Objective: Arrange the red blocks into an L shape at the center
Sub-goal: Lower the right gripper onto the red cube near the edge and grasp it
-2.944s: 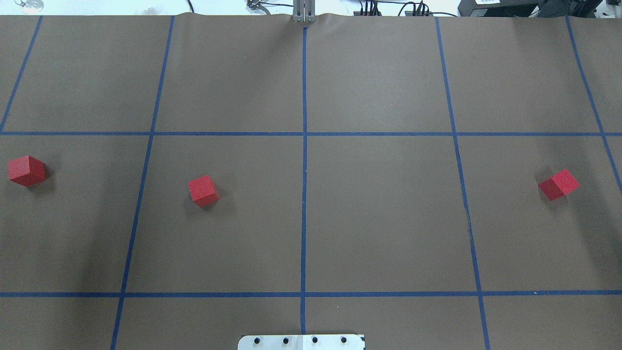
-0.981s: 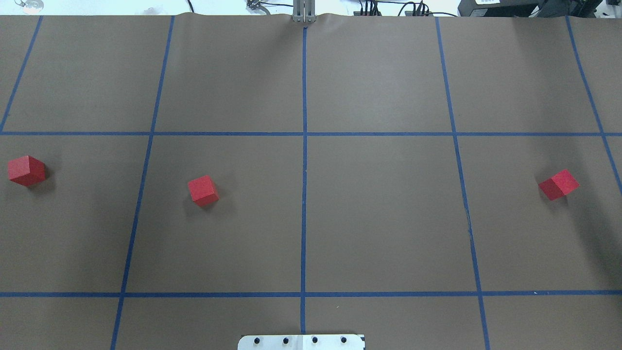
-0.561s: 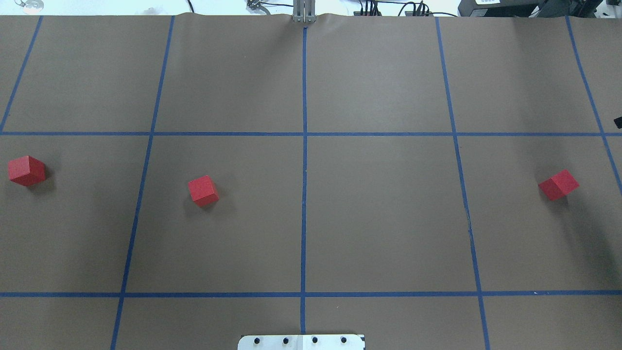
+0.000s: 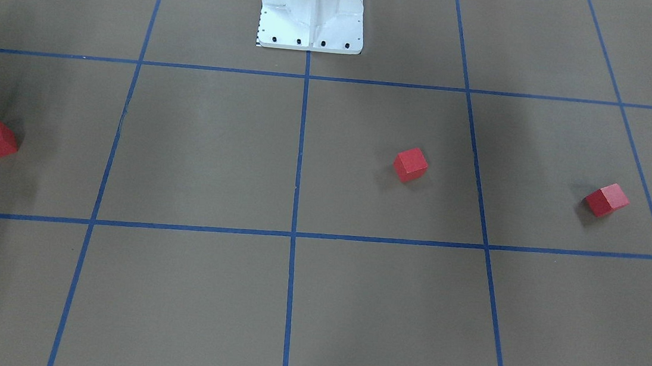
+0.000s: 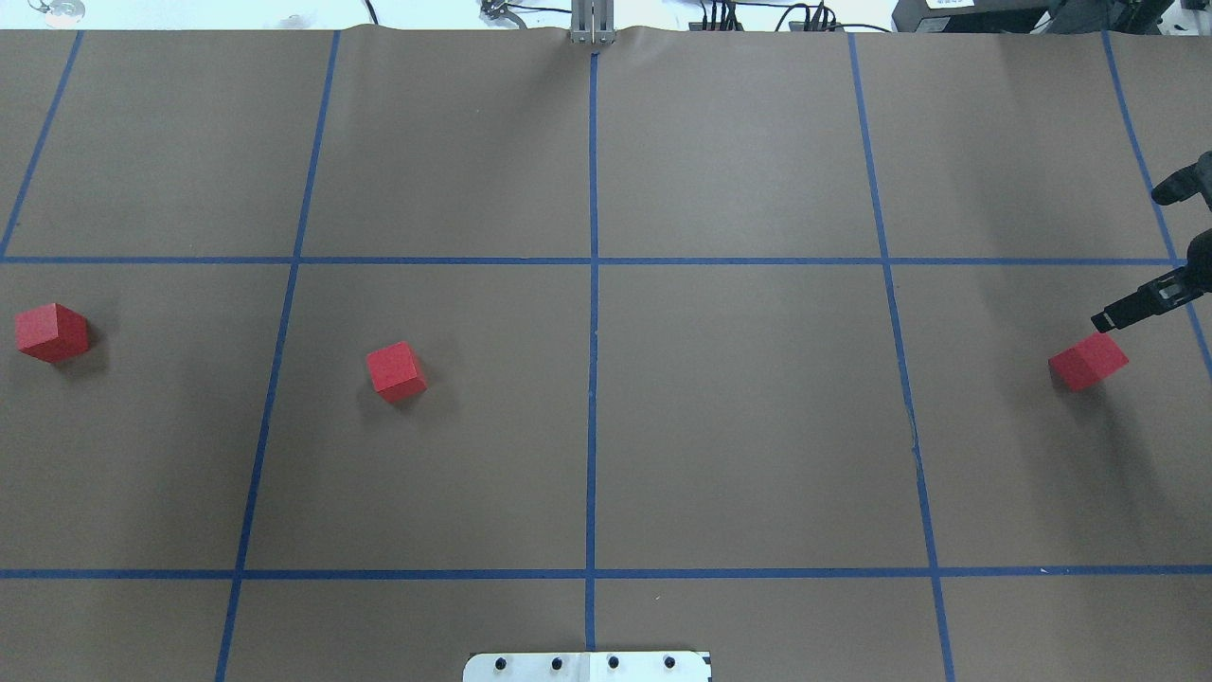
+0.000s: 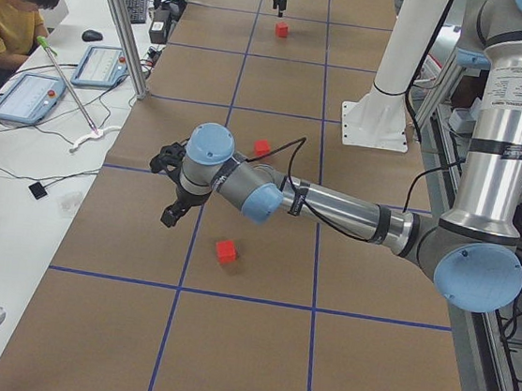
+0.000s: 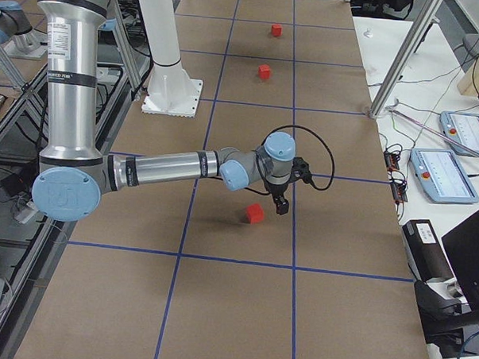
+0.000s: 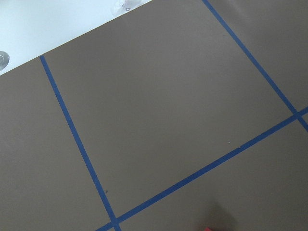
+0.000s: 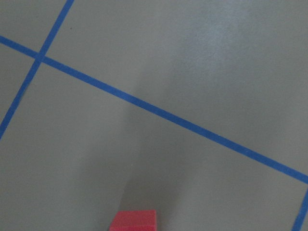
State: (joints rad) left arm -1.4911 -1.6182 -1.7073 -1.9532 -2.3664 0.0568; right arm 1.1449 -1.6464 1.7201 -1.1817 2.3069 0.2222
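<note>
Jaws spread and empty, the right gripper (image 5: 1127,258) hovers just far-right of the rightmost small matte red cube (image 5: 1089,361), which sits skewed to the blue tape lines (image 5: 757,260), well right of the brown taped centre (image 5: 593,417) where the L belongs.

Three red blocks (image 4: 411,165), small matte cubes with plain faces, sit flat on the brown floor in the middle row of grid squares, all well apart. The far-left block (image 5: 52,332) lies by the overhead view's left edge, turned corner-on to the tape lines. The inner-left block (image 5: 397,370) sits in the square just left of the middle line, slightly twisted. The right block (image 5: 1088,360) lies beyond the next line on the robot's right, also twisted; the red sliver low in the right wrist view is probably its top. The center (image 5: 592,417), brown floor crossed by one vertical blue line, lies between the inner-left block and the right block.
</note>
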